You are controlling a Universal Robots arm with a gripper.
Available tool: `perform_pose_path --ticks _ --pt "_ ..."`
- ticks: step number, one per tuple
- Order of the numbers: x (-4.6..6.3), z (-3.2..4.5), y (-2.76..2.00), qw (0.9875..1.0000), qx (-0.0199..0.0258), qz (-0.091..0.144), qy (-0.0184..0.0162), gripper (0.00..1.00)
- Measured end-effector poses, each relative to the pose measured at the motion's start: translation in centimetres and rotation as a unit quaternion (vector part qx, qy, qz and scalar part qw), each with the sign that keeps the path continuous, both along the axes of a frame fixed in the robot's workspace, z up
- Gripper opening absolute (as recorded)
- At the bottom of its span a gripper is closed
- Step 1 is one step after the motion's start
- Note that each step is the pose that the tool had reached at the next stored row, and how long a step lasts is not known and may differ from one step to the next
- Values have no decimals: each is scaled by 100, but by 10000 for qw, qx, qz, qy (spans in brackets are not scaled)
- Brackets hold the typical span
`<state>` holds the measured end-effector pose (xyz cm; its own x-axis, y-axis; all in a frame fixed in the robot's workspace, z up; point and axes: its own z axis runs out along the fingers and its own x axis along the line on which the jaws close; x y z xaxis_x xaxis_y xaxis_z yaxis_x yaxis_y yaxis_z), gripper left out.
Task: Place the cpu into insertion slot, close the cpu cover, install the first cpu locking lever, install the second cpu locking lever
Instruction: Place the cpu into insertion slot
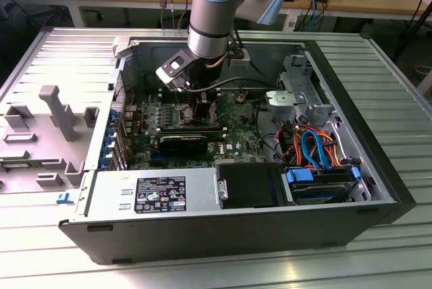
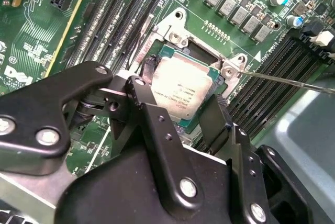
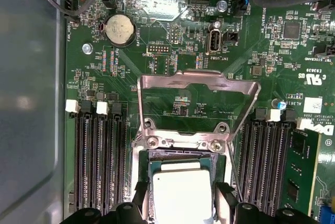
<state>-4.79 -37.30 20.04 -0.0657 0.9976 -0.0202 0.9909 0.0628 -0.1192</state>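
one cpu [image 3: 180, 187] in gripper [image 3: 182, 205] at insertion slot [image 3: 178, 155]; one cpu cover [image 3: 199, 80] raised

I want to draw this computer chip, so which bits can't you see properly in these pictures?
First wrist view: the gripper covers one edge of the cpu.
Both wrist views: the contacts of the insertion slot lie under the cpu.
Second wrist view: the locking lever runs off the picture's edge.
Exterior view: the arm blocks the middle of the motherboard.
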Motion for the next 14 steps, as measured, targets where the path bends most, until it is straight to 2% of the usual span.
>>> perform_pose_path --ticks 4,5,14 --pt "0 -2 0 10000 0 0 0 60" --pt "0 -1 0 10000 -1 0 1 54" --pt "0 -6 0 10000 0 0 0 53"
